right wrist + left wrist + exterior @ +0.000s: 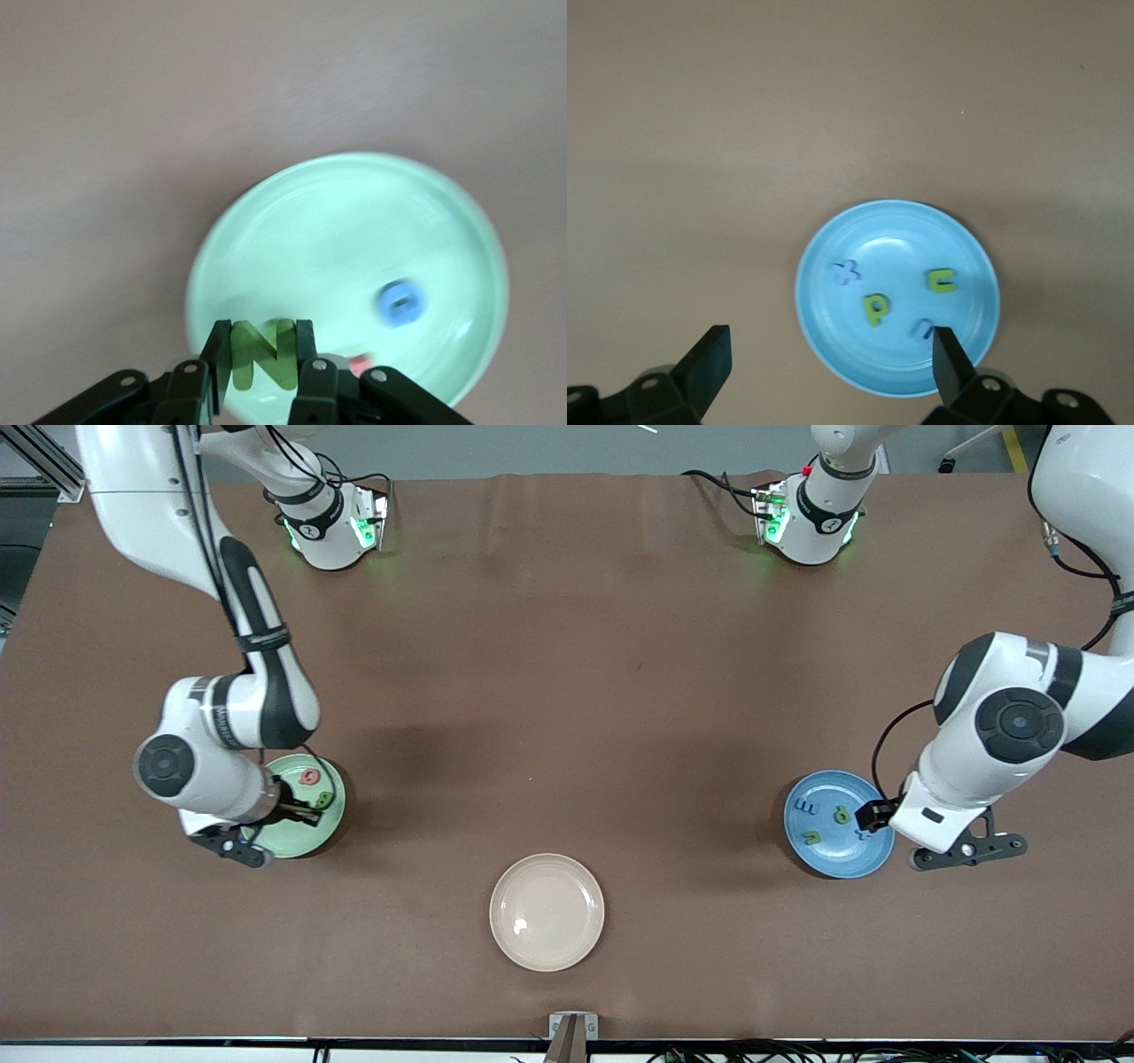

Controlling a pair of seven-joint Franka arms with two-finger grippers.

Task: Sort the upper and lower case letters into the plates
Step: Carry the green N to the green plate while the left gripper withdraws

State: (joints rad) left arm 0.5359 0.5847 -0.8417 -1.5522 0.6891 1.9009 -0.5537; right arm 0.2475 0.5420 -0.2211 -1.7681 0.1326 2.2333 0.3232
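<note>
Brown matting covers the whole table [567, 691] in front of you, and three plates sit on it. Seen from the front camera, with the cream plate [547, 911] as the dial's centre, your mint green plate [301, 806] lies at about ten o'clock, toward the right arm's end, and your blue plate [839, 824] at about two o'clock, toward the left arm's end.

Your right gripper [262, 354] is over the green plate, its fingers pinching a green letter N [262, 352]. The N stands upright between the pads, its flat face toward the wrist camera. A blue letter [401, 301] lies on that plate, with a red piece showing near the gripper.

Your left gripper [831, 354] hangs over the blue plate's edge with its fingers [709, 359] spread wide and holding nothing. On this plate lie a blue x [845, 272], a green p [875, 307], a green E-like letter [943, 281] and a small blue letter [921, 328] beside one fingertip.
</note>
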